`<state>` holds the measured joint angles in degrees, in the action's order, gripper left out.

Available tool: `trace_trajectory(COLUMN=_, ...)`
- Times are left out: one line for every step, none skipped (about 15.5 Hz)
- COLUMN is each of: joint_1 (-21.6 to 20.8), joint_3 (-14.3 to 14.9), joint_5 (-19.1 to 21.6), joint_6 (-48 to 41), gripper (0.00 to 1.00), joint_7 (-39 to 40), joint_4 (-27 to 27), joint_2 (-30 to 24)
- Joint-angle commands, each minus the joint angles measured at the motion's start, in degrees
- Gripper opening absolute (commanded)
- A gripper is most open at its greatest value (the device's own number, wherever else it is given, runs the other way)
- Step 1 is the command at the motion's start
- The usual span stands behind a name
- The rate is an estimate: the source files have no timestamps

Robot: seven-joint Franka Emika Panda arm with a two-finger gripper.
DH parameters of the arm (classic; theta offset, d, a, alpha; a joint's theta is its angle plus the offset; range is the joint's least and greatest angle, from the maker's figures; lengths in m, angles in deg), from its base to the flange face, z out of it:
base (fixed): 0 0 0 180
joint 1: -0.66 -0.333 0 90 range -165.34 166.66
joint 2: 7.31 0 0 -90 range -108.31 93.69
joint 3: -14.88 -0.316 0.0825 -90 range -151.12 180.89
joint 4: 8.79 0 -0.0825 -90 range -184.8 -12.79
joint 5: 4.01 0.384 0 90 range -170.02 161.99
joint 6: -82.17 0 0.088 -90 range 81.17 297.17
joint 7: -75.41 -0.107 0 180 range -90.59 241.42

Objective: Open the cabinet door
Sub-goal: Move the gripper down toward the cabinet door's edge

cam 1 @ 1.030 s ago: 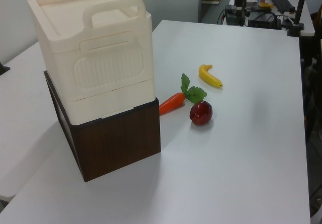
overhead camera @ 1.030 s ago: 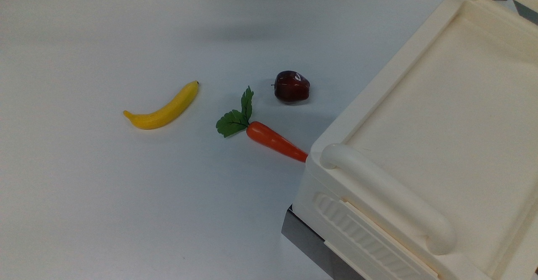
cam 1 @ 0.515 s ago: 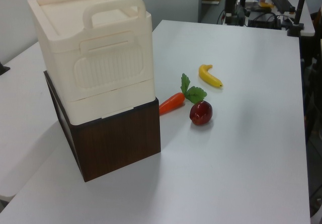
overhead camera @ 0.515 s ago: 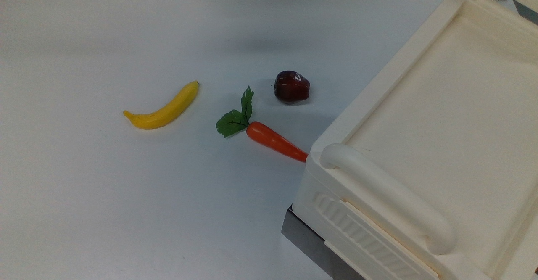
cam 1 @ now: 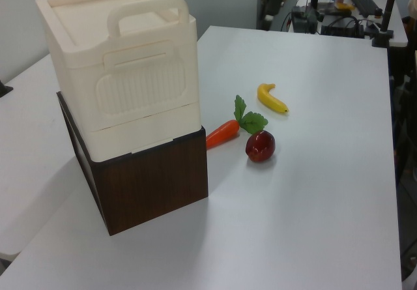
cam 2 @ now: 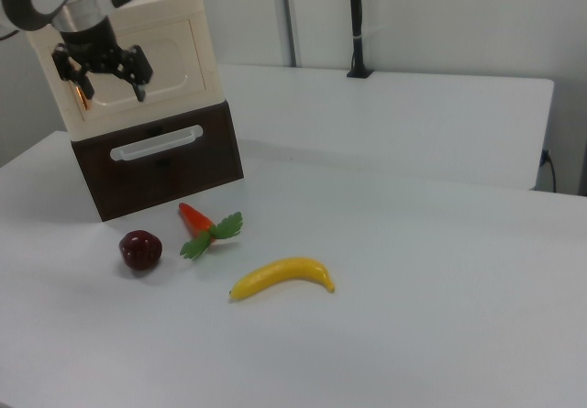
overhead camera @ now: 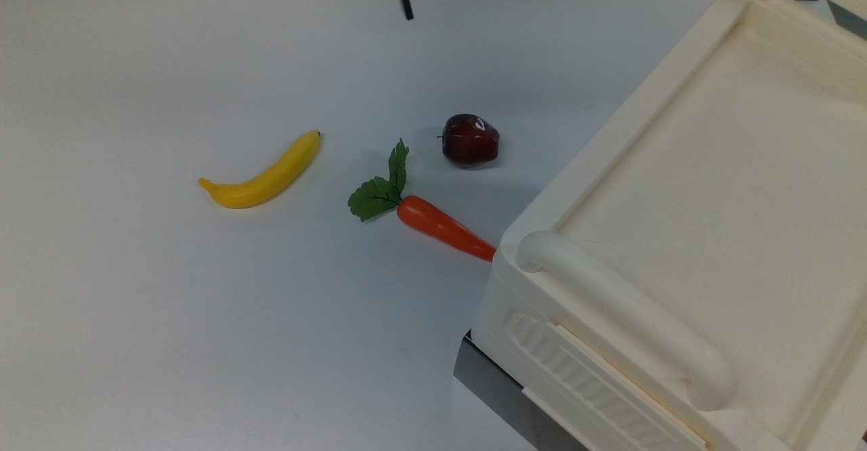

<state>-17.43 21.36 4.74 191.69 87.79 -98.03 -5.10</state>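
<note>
Tool hanging in front of cabinet door in right view, fingers spread wide, gripping nothing. Door = cream recessed panel on cream cabinet's face, copper strip at right view's left end, looks flush. Cabinet sits on dark wood drawer box, on white desk. Apple, carrot, banana lying loose on desk, apart from each other, carrot tip right at cabinet base in top view.

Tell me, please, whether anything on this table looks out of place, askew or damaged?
Nothing stands out. The banana, carrot and apple lie intact on the table, apart from one another; the cabinet door looks shut and square, with the open gripper before it.
</note>
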Motion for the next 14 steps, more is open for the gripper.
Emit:
trace_trajectory(joint_1=-5.0, joint_3=0.5, joint_5=0.4, joint_6=6.2, gripper=1.0, joint_7=2.0, joint_4=3.1, joint_2=3.2)
trace_trajectory(joint_1=-5.9, joint_3=0.5, joint_5=0.5, joint_6=6.3, gripper=1.0, joint_7=2.9, joint_4=4.2, joint_2=4.0)
trace_trajectory(joint_1=-6.6, joint_3=0.5, joint_5=0.6, joint_6=6.7, gripper=1.0, joint_7=4.3, joint_4=5.4, joint_2=5.0)
trace_trajectory(joint_1=-7.1, joint_3=-0.1, joint_5=0.7, joint_6=7.7, gripper=1.0, joint_7=5.4, joint_4=6.2, joint_2=5.8)
trace_trajectory(joint_1=-7.7, joint_3=-0.7, joint_5=0.7, joint_6=10.2, gripper=1.0, joint_7=5.5, joint_4=6.4, joint_2=6.6)
trace_trajectory(joint_1=-8.2, joint_3=-1.4, joint_5=0.4, joint_6=13.2, gripper=1.0, joint_7=5.5, joint_4=6.5, joint_2=7.2)
trace_trajectory(joint_1=-8.4, joint_3=-2.1, joint_5=0.3, joint_6=16.3, gripper=1.0, joint_7=5.5, joint_4=6.4, joint_2=7.9)
trace_trajectory(joint_1=-8.4, joint_3=-2.9, joint_5=0.1, joint_6=18.9, gripper=1.0, joint_7=5.7, joint_4=6.4, joint_2=8.6)
trace_trajectory(joint_1=-8.4, joint_3=-3.8, joint_5=-0.3, joint_6=20.7, gripper=1.0, joint_7=6.0, joint_4=6.4, joint_2=9.2)
trace_trajectory(joint_1=-8.4, joint_3=-4.5, joint_5=-0.7, joint_6=21.7, gripper=0.99, joint_7=6.2, joint_4=6.5, joint_2=9.8)
trace_trajectory(joint_1=-8.4, joint_3=-4.9, joint_5=-1.4, joint_6=22.2, gripper=0.96, joint_7=6.2, joint_4=6.5, joint_2=10.3)
trace_trajectory(joint_1=-8.4, joint_3=-5.0, joint_5=-2.2, joint_6=22.6, gripper=0.94, joint_7=6.3, joint_4=6.5, joint_2=10.5)
trace_trajectory(joint_1=-8.4, joint_3=-5.0, joint_5=-2.7, joint_6=23.0, gripper=0.9, joint_7=6.3, joint_4=6.5, joint_2=10.9)
trace_trajectory(joint_1=-8.4, joint_3=-5.0, joint_5=-2.7, joint_6=23.2, gripper=0.89, joint_7=6.3, joint_4=6.5, joint_2=11.5)
